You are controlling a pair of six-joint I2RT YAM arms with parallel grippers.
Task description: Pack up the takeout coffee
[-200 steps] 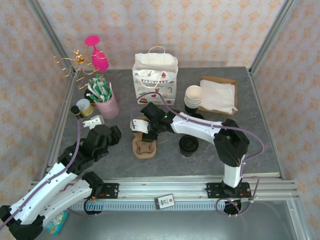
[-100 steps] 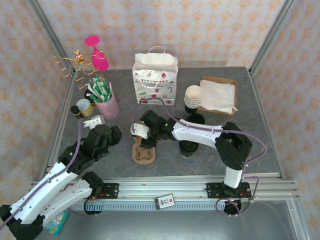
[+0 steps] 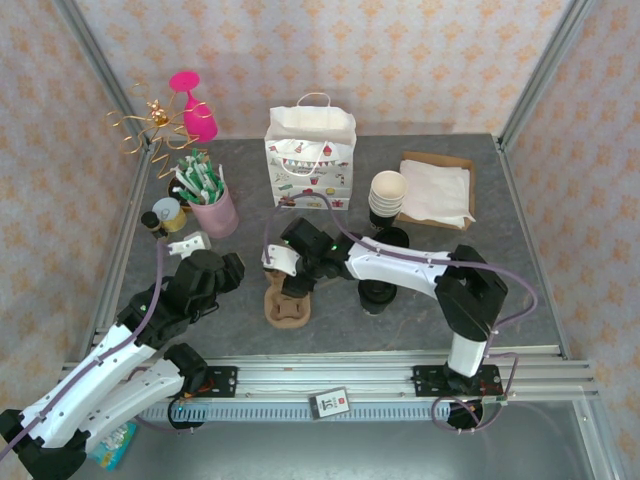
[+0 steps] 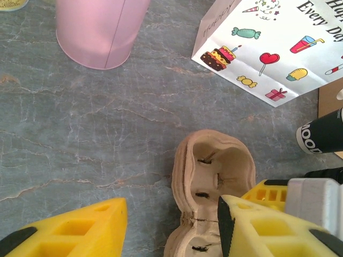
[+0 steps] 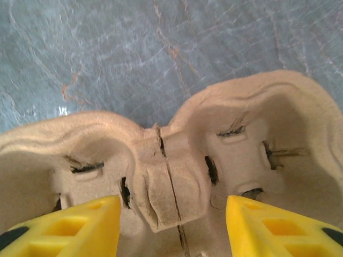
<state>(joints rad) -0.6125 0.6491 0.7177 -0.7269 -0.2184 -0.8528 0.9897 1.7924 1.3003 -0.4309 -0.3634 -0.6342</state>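
- The right gripper [image 5: 171, 202] hangs low over the cardboard cup carrier [image 5: 244, 88], jaws apart. One yellow finger sits on each side of the carrier's centre ridge [image 5: 170, 184].
- The step in hand looks like taking hold of that ridge. The fingers should close squarely across it and not bite a cup well's thin wall.
- From the wrist view I cannot tell whether the fingertips already touch the cardboard, so a slow descent before closing is the safer course.
- The ridge is split down its middle, so a gentle squeeze is wise.
- The takeout coffee [image 3: 378, 292] stands on the table [image 3: 505, 285] to the right of this gripper. It is near the carrier but apart from it, partly beneath the same arm's forearm, so any sweep rightward risks knocking it.
- The left gripper [image 4: 171, 206] is open and holds nothing, and the carrier is just ahead of its fingers.
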